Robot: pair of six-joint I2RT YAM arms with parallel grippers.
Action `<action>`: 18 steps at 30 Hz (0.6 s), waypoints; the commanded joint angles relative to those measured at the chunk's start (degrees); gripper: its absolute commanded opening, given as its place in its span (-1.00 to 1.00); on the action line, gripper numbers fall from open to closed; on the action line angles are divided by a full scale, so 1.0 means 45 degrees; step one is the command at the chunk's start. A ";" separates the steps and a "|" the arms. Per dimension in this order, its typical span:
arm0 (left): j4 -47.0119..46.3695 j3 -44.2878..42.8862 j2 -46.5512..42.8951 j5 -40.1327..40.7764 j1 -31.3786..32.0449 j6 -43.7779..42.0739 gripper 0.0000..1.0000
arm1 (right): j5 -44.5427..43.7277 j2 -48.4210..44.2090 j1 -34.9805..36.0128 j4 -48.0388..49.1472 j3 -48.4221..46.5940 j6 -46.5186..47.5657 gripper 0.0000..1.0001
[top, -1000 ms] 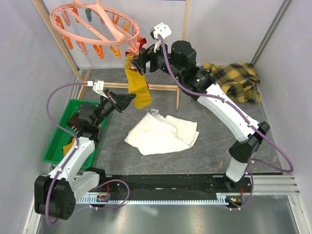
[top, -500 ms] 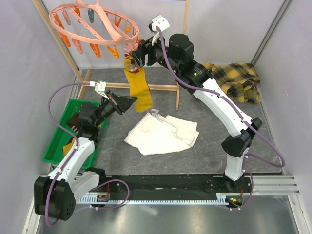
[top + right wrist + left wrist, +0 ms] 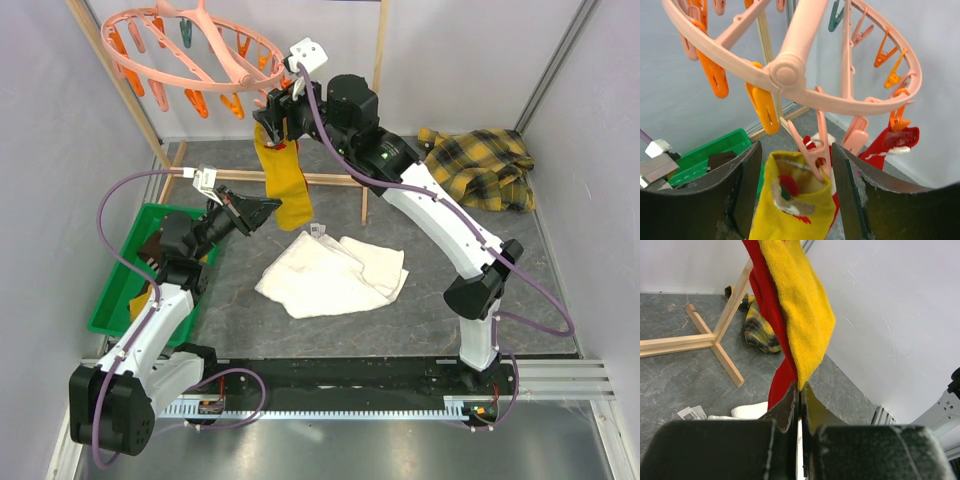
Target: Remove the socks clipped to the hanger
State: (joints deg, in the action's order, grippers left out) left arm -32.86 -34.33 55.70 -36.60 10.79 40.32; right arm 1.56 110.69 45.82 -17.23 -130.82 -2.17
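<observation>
The salmon-pink hanger [image 3: 195, 45] hangs at the back left. A mustard yellow sock [image 3: 283, 180] hangs from one of its pink clips [image 3: 812, 155], with a red sock [image 3: 771, 305] just behind it. My left gripper [image 3: 265, 208] is shut on the yellow sock's lower tip [image 3: 800, 385]. My right gripper [image 3: 272, 115] is open. Its fingers [image 3: 745, 190] stand on either side of the yellow sock's cuff [image 3: 790, 215] and the clip. Another red sock [image 3: 892, 142] hangs from an orange clip on the ring [image 3: 790, 70].
A green bin [image 3: 120, 275] at the left holds a dark sock and a yellow one. A white towel [image 3: 335, 272] lies mid-table. A plaid shirt [image 3: 485, 165] lies at the back right. The wooden rack's crossbar [image 3: 330, 180] runs behind the socks.
My right arm has moved left and up toward the hanger, bringing its open jaws around the yellow sock's clip. The left gripper has stayed on the sock's tip.
</observation>
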 commanded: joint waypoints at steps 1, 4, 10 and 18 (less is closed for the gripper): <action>-0.0139 -0.0458 -0.0269 -0.0519 0.0005 0.0201 -0.96 | -0.0718 0.0342 0.0227 0.0256 -0.0927 0.0637 0.29; -0.0158 -0.0458 -0.0288 -0.0500 -0.0014 0.0182 -0.96 | -0.0991 0.0498 0.0344 0.0294 -0.1025 0.0951 0.29; -0.0158 -0.0477 -0.0328 -0.0597 0.0005 0.0104 -0.97 | -0.1694 0.0791 0.0540 0.0314 -0.1123 0.1694 0.46; -0.0158 -0.0594 -0.0308 -0.0617 0.0005 0.0182 -0.96 | -0.1520 0.1046 0.0579 0.0314 -0.1435 0.1694 0.27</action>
State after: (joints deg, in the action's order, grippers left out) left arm -32.86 -34.59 55.40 -37.26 10.79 40.32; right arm -4.73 114.96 47.97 -17.28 -133.86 4.60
